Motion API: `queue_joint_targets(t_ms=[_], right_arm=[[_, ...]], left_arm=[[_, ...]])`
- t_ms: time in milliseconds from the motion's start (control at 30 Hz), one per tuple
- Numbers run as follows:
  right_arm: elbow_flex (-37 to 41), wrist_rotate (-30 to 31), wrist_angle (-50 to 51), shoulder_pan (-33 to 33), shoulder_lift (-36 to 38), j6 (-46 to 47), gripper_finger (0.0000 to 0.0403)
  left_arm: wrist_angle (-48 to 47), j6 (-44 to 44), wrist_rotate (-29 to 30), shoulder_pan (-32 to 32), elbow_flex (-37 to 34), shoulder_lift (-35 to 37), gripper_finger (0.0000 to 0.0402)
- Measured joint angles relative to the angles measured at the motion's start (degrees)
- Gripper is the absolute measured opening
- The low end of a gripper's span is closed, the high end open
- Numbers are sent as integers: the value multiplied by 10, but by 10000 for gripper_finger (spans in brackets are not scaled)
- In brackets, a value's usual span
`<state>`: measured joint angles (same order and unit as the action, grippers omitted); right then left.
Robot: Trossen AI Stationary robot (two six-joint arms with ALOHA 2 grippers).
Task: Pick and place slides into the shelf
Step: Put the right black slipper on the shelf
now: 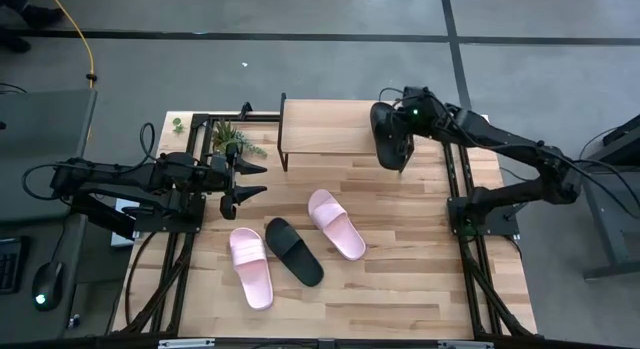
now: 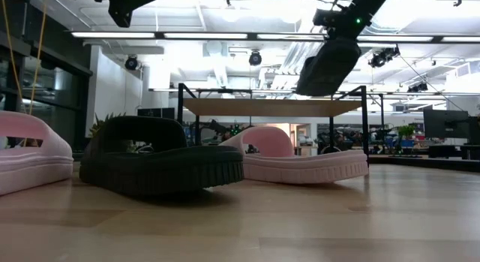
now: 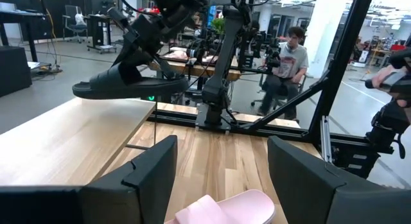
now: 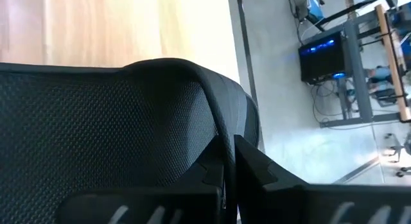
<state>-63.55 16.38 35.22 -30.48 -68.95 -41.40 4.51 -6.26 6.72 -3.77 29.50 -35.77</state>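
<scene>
Nearest the table's front edge lie three loose slides: a pale pink open-toe slide sandal [image 1: 251, 267], a black slide sandal with a wide strap [image 1: 294, 251] just beside it, and a second pale pink slide sandal [image 1: 336, 223] a bit further in, all flat on the light wooden tabletop [image 1: 400, 289]. Left gripper [image 1: 252, 179] hovers mid-table at the left side, fingers spread wide, holding nothing. Further back, right gripper [image 1: 401, 139] is clamped tight on the second black slide sandal [image 1: 385, 135], carried in the air at the right end of the low wooden-plank shelf with thin black metal legs [image 1: 325, 127]. Step in hand looks like placing that slide on the shelf: bring it level over the plank, sole down, keep it inside the plank's right and front edges, let go only once it rests. Plank top is bare, so room is plenty; setting it hard to one end would leave space for the other three. Green potted plant [image 1: 232, 137] sits off the shelf's left end, well apart.
</scene>
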Motion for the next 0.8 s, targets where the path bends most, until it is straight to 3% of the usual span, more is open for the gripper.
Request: queue_joint_targets(t_ms=[333,800], right_arm=[[0,-44,-5,-53,0,-16,0],[0,-47,-37,-94,-54,-48,0]], left_arm=[[0,0,0,0,0,0,225],[0,0,4,0,0,0,225]])
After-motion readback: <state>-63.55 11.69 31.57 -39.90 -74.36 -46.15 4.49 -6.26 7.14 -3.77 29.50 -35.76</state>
